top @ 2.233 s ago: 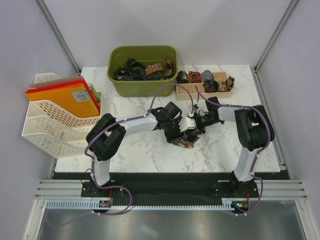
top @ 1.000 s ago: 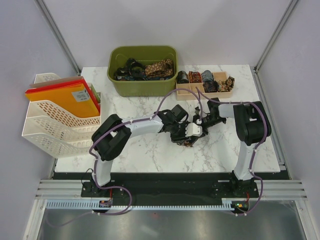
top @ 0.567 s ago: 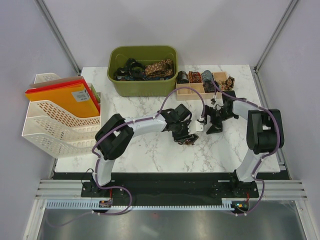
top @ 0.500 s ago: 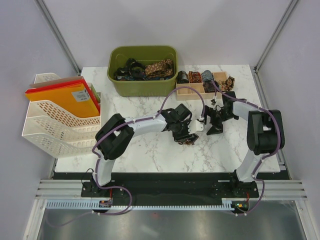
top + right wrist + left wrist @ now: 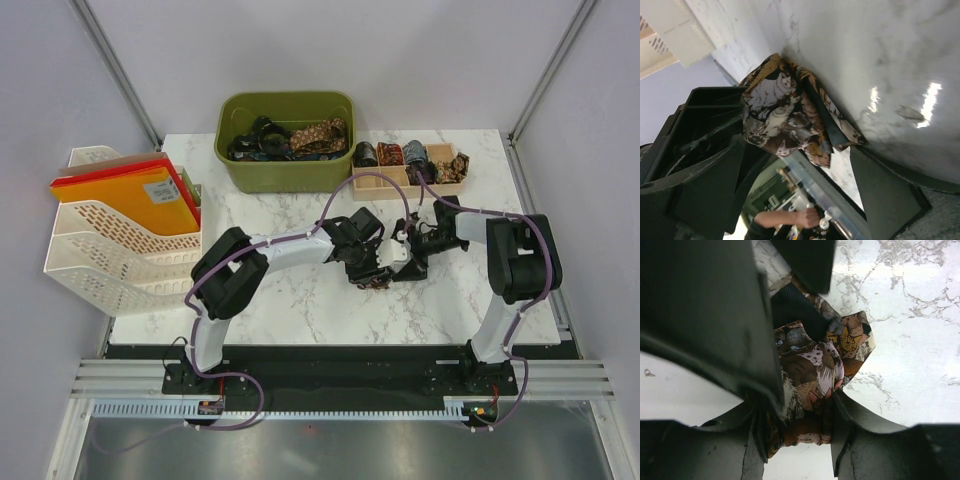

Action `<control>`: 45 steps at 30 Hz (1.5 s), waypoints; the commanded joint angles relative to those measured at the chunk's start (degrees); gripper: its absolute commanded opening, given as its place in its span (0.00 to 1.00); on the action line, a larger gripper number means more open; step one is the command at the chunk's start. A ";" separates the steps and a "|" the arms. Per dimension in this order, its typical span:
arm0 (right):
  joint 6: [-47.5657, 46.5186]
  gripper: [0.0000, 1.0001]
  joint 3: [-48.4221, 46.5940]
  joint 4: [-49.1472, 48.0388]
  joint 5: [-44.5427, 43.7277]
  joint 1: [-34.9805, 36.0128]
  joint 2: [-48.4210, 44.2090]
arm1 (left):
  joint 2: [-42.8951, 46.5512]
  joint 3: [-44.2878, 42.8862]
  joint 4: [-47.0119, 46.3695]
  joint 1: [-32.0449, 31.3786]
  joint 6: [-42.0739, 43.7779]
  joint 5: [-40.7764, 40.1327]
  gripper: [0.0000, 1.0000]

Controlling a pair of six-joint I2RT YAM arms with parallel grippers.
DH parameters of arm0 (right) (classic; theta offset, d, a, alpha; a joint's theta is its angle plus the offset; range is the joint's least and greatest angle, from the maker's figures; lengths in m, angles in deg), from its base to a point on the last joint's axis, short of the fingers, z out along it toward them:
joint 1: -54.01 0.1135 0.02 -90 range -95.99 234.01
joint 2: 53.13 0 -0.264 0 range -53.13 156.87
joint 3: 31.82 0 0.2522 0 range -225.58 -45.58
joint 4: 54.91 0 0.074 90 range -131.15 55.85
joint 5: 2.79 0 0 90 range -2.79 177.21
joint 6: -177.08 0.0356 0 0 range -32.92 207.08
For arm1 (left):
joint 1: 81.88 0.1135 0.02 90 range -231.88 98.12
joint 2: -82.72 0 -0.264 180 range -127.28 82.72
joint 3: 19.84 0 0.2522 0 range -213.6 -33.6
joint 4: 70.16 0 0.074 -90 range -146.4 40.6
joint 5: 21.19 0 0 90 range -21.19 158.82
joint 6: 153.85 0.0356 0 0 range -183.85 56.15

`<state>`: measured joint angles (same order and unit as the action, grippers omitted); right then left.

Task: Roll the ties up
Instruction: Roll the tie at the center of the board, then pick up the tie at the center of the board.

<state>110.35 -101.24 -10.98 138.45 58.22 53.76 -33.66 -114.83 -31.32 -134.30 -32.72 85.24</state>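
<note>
A rolled-up tie (image 5: 378, 281) with a brown cat print lies on the marble table (image 5: 300, 300) at the middle. My left gripper (image 5: 368, 266) is shut on it; in the left wrist view the bundle (image 5: 807, 382) is pinched between both fingers (image 5: 842, 432), with a dark lining strip sticking out ahead. My right gripper (image 5: 398, 268) stands open just right of the roll. In the right wrist view the tie (image 5: 782, 117) sits ahead of the wide-apart fingers (image 5: 885, 192), not touched by them. More ties (image 5: 290, 138) fill the green bin.
The green bin (image 5: 288, 175) stands at the back centre. A wooden tray (image 5: 375, 183) to its right holds several rolled ties (image 5: 410, 155). A white file rack (image 5: 100, 260) with orange folders (image 5: 130, 195) occupies the left edge.
My right gripper let go of the roll, opened wide and pulled back to the right, then came back close to it. The left gripper moved right and closed on the roll.
</note>
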 commanded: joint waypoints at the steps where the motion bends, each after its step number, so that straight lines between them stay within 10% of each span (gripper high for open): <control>1: -2.00 0.98 2.31 -7.66 -10.38 3.52 7.19 | -5.00 0.99 3.75 -0.13 -1.25 -1.48 0.14; 33: 16.71 0.65 9.07 -31.39 -22.24 8.71 -0.37 | -7.20 -0.59 3.40 1.01 -7.05 2.74 0.10; 38: 18.39 0.52 9.52 -33.25 -23.74 9.15 0.33 | -7.81 -1.12 3.31 1.10 -9.34 3.52 0.10; 45: 15.76 0.07 7.50 -32.37 -22.68 9.41 -0.10 | -7.46 -0.86 3.04 1.18 -10.04 3.44 0.11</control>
<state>128.25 -93.05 -39.74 133.47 66.42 50.85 -35.82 -117.67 -30.30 -131.44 -39.16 85.11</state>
